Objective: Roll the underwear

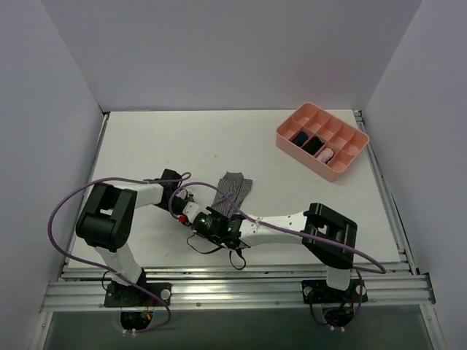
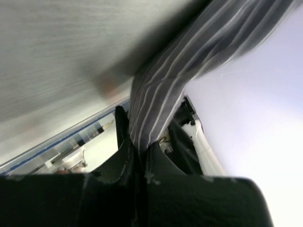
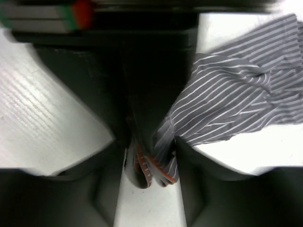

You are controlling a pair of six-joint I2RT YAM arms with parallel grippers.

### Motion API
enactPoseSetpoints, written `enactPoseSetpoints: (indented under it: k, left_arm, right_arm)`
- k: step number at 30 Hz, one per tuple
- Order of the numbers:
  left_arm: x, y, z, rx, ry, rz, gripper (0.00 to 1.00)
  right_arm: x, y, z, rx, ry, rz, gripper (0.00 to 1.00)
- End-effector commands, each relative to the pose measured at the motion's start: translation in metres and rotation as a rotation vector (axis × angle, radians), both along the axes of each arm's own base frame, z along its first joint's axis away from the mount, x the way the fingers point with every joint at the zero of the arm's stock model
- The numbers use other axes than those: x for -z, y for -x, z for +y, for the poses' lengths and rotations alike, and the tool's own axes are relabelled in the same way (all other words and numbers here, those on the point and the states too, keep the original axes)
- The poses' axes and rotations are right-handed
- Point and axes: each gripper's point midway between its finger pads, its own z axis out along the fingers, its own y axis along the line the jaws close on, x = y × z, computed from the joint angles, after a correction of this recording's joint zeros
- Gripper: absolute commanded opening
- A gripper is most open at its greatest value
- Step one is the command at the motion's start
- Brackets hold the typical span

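The fingers (image 2: 124,152) of the left gripper (image 2: 142,156) are pressed together on a fold of the underwear (image 2: 189,56). We see the striped grey cloth rising straight out from between them and widening away from the tips.

At the right gripper (image 3: 149,158) the fingers (image 3: 213,198) stand spread. A bunched corner of the cloth with an orange edge lies in the gap between them, against the one finger and apart from the other. That orange edge may be the tag, but the picture is too blurred for us to be sure. Beyond those tips the garment fans out flat and creased on the white table (image 3: 47,118).

From above we see the two grippers tip to tip. The loose part of the underwear (image 1: 235,188) spreads just past them, on the side away from the arm bases. Well apart from both, toward the far right corner of the table (image 1: 182,138), sits a pink divided tray (image 1: 303,157) with small rolled bundles (image 1: 312,144) in its compartments.
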Motion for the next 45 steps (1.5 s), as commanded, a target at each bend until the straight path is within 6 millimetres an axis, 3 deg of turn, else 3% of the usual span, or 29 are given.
enactPoseSetpoints:
  k: [1, 3, 4, 6, 8, 10, 13, 14, 19, 21, 25, 28, 35, 42, 45]
  left_arm:
    - [-0.006, 0.002, 0.005, 0.000, 0.015, 0.047, 0.02]
    - [-0.006, 0.001, 0.008, -0.005, 0.022, 0.047, 0.02]
    - [-0.007, 0.001, 0.010, -0.009, 0.025, 0.049, 0.02]
    - [-0.009, -0.004, 0.017, -0.026, 0.030, 0.034, 0.02]
    - [-0.012, -0.010, 0.024, -0.041, 0.026, 0.019, 0.10]
    - [-0.014, -0.021, 0.040, -0.062, 0.004, -0.016, 0.26]
    - [-0.016, -0.037, 0.065, -0.056, -0.082, -0.090, 0.41]
    - [-0.019, -0.043, 0.071, -0.047, -0.101, -0.129, 0.43]
    - [-0.016, -0.048, 0.092, -0.064, -0.193, -0.200, 0.53]
    - [-0.009, -0.046, 0.091, -0.067, -0.186, -0.217, 0.54]
    - [0.003, -0.035, 0.091, -0.074, -0.183, -0.217, 0.55]
    - [0.013, -0.030, 0.093, -0.061, -0.191, -0.239, 0.55]
    - [0.004, -0.035, 0.083, -0.087, -0.123, -0.391, 0.57]
    - [-0.005, -0.058, 0.064, -0.123, -0.048, -0.519, 0.59]
    - [-0.001, -0.057, 0.054, -0.088, -0.065, -0.525, 0.60]
  right_arm:
    - [-0.018, -0.018, 0.004, 0.026, -0.011, -0.103, 0.29]
    - [-0.020, -0.017, 0.006, 0.016, -0.029, -0.099, 0.21]
    - [-0.017, -0.014, 0.007, 0.005, -0.036, -0.084, 0.09]
    - [-0.014, -0.010, 0.008, -0.010, -0.040, -0.060, 0.05]
    - [-0.011, -0.003, 0.012, -0.030, -0.047, -0.016, 0.00]
    - [-0.008, 0.003, 0.016, -0.037, -0.066, 0.035, 0.00]
    - [-0.005, 0.013, 0.019, -0.065, -0.077, 0.159, 0.00]
    - [-0.004, 0.023, 0.025, -0.066, -0.120, 0.241, 0.00]
    - [-0.002, 0.025, 0.029, -0.037, -0.219, 0.478, 0.00]
    - [0.007, 0.031, 0.031, -0.042, -0.233, 0.576, 0.00]
    - [0.013, 0.015, 0.034, 0.006, -0.302, 0.717, 0.00]
    - [0.021, 0.016, 0.038, 0.035, -0.356, 0.838, 0.00]
    - [0.035, -0.002, 0.034, 0.121, -0.433, 0.987, 0.00]
    - [0.044, -0.008, 0.028, 0.151, -0.460, 1.071, 0.00]
    - [0.047, -0.010, 0.028, 0.177, -0.491, 1.110, 0.00]
